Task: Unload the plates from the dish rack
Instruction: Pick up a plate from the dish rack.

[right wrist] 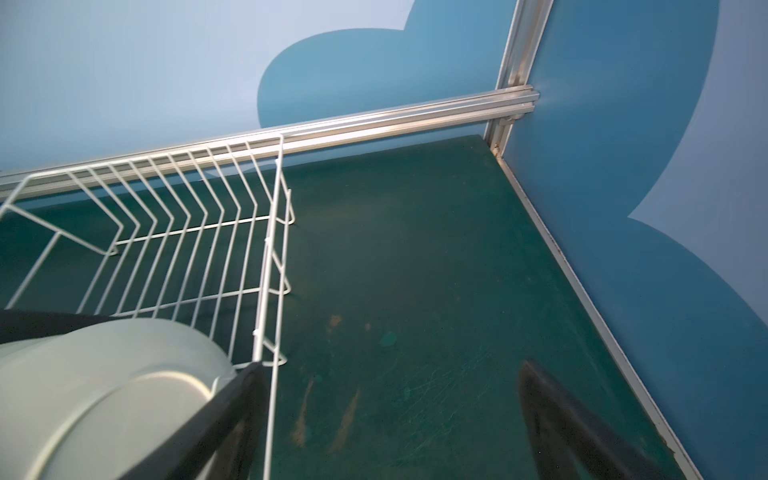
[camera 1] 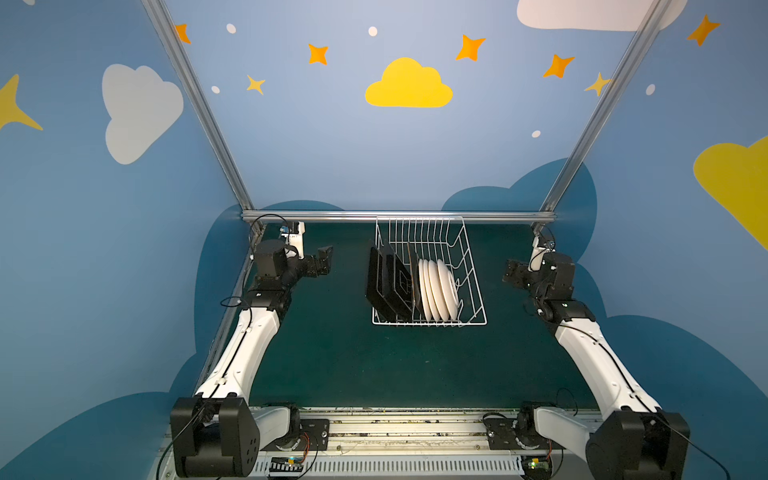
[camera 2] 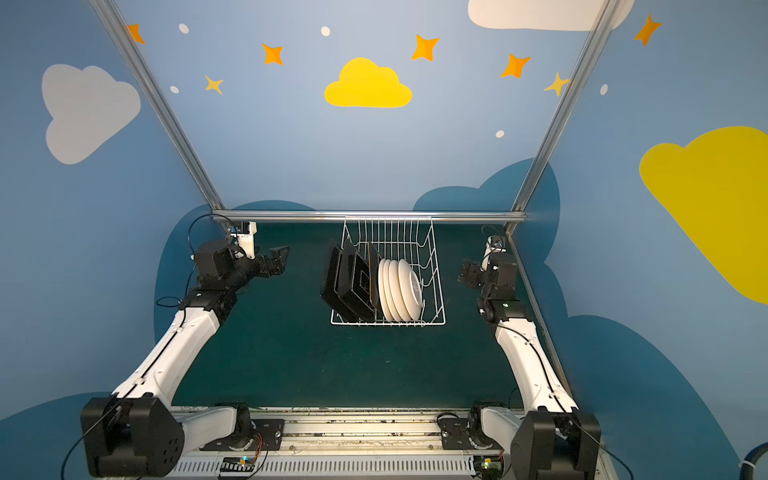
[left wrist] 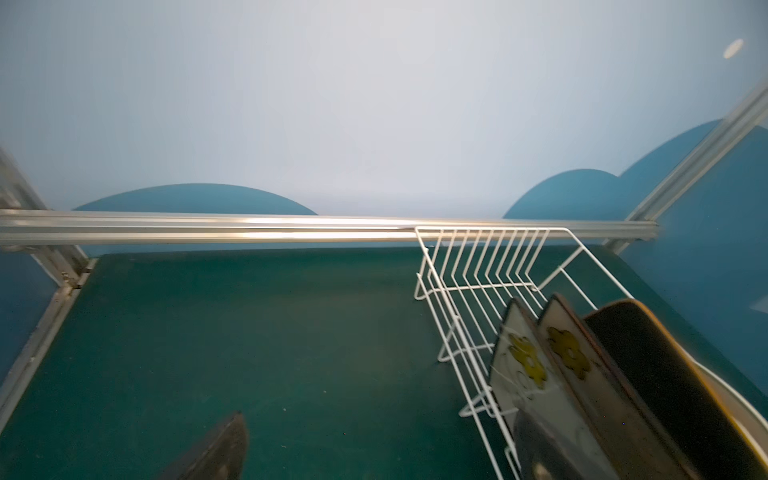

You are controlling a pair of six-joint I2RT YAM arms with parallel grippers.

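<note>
**A:** Where're the plates (camera 1: 432, 291) sitting rn?

**B:** They're all standing on edge in the dish rack (camera 1: 465, 266). It's sitting mid-desk (camera 1: 332, 361), w/ its far end reaching the back rail (camera 1: 399, 216). The square plates (camera 1: 388, 282) w/ black backs are leaning at my left end of the row. Four round white plates (camera 1: 446, 286) are packing in right beside them.

**A:** How many squares?

**B:** Can't tell, they're overlapping in both top views. My left wrist cam is catching two cream flowered faces (left wrist: 528, 365) and a dark plate (left wrist: 648, 374) behind them. It's blurry tho, and the frame edge is cutting all three off.

**A:** Any prints on the white ones?

**B:** They're looking too small to read from the top. The right wrist cam is only giving a blurred pale surface (right wrist: 104, 395), partly cut off, w/ one of my fingers (right wrist: 232, 415) crossing in front.

**A:** And the tools?

**B:** My left tool (camera 1: 322, 259) is hovering off the rack's left side, well apart from it. It's looking spread and it's gripping nothing. The wrist cam is showing just one finger (left wrist: 216, 449), the other being out of frame.

My right tool (camera 1: 513, 272) is hanging near the rack's right side, spread wide, w/ bare desk showing between its fingers. One fingertip is overlapping the rack wire in the wrist cam, but the top views are showing a gap there.
</note>
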